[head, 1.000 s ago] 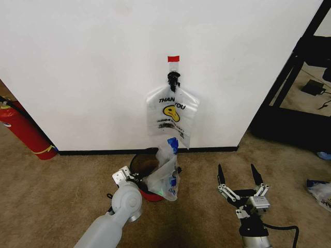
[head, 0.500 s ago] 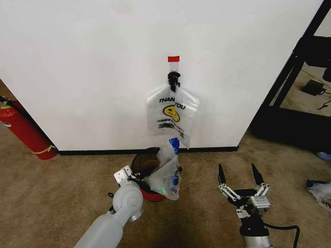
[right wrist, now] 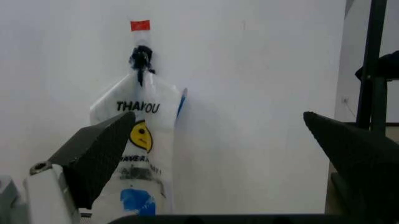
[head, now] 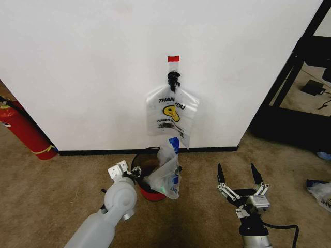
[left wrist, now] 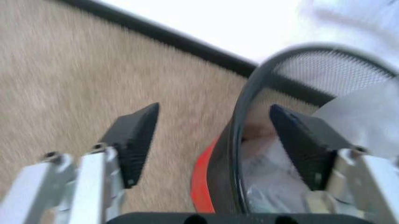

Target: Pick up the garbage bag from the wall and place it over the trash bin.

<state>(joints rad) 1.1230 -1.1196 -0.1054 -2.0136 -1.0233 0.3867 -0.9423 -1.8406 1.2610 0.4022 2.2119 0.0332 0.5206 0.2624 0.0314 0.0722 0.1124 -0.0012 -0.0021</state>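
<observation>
Nearest the robot on the right, the right gripper (head: pixel 240 180) sat high over the carpet (head: pixel 51 191) with its two fingers spread wide, nothing between them, well apart from everything else. In its wrist view it looked straight at the wall (right wrist: pixel 262 93) and the bundle of bags (right wrist: pixel 145 140) hanging there.

On the left, the left gripper (left wrist: pixel 215 142) was right at the trash bin (head: pixel 147 178), jaws apart and straddling the bin's near-left rim: one finger (left wrist: pixel 134 140) outside over the carpet, the other (left wrist: pixel 305 144) inside the mesh. It wasn't clamped on anything. The garbage bag (head: pixel 166 173) was just right of that gripper, draped over the right side of the bin with its crumpled top and blue patch sticking up above the rim, part of it sagging inside the bin.

Compared with a second ago, the left arm had pulled back to the left, so more of the bin's rim showed, and the bag stayed at about the same height. Right gripper hadn't budged.

Farther back, the bundle of bags with the smiley print hung from a black hook (head: pixel 172 78) under a red tape strip (head: pixel 173 58). A red fire extinguisher (head: pixel 23 129) stood at the far left.
</observation>
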